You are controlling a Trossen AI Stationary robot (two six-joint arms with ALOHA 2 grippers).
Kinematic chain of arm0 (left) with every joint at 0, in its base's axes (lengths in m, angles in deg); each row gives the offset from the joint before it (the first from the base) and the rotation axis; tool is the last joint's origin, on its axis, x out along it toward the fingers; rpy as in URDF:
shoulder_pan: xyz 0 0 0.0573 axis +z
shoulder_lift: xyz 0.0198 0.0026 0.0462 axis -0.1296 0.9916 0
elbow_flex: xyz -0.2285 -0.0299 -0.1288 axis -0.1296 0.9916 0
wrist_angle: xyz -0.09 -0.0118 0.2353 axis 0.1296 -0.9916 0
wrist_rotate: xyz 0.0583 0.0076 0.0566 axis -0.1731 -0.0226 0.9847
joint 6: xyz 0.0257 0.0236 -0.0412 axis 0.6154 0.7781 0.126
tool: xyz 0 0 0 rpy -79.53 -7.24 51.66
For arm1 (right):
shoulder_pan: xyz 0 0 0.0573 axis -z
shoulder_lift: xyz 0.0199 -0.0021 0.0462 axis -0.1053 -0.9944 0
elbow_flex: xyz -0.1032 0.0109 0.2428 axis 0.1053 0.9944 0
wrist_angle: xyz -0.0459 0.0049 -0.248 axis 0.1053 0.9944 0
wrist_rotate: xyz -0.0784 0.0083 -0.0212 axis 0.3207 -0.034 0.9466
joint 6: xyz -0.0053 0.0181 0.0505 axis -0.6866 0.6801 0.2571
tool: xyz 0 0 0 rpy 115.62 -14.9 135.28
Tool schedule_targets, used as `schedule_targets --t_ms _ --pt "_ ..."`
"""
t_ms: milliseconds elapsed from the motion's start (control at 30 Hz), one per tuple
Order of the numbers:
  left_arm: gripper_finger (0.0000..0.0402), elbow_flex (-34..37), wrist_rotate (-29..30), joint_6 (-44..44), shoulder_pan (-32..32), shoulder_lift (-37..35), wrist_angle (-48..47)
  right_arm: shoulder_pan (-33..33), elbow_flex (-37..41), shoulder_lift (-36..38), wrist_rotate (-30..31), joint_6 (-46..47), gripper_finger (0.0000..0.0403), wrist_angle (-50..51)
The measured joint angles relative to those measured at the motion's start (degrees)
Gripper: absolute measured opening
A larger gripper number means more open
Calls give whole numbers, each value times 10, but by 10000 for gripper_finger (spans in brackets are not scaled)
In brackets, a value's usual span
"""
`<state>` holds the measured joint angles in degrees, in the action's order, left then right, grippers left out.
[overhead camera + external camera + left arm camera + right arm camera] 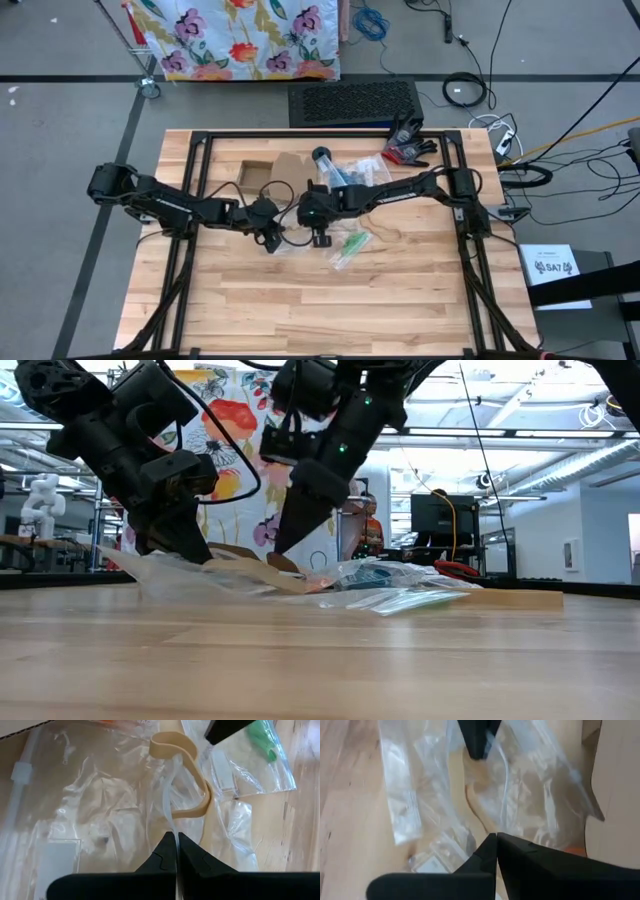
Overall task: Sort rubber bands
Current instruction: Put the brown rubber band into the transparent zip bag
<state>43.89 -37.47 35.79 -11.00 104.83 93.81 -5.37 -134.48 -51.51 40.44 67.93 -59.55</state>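
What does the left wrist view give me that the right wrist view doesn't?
Only the left wrist view shows the whole tan rubber band loop lying on clear plastic bags, plus a bag holding green bands. The right wrist view shows more of the brown cardboard sheet beside the bags. Both show crumpled clear bags on the wooden table, and each arm's own shut gripper: left, right.

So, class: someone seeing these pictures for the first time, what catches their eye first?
Two dark arms meet at mid-table over a heap of clear plastic bags. The left gripper is shut on a bag's edge, beside a tan rubber band. The right gripper is shut just above the plastic.
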Motion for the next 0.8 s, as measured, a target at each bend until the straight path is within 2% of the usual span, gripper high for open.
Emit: schedule_targets --t_ms 200,400,633,800 --pt "0 0 0 0 0 0 0 1 0 0 -6 -16 16 -8" --pt "0 0 0 0 0 0 0 1 0 -1 -38 -33 87 -25" --pt "0 0 -5 -2 0 0 1 1 0 -28 -36 -49 182 -54" --pt "0 0 -7 -2 0 0 2 -1 1 -40 -27 -36 209 -46"
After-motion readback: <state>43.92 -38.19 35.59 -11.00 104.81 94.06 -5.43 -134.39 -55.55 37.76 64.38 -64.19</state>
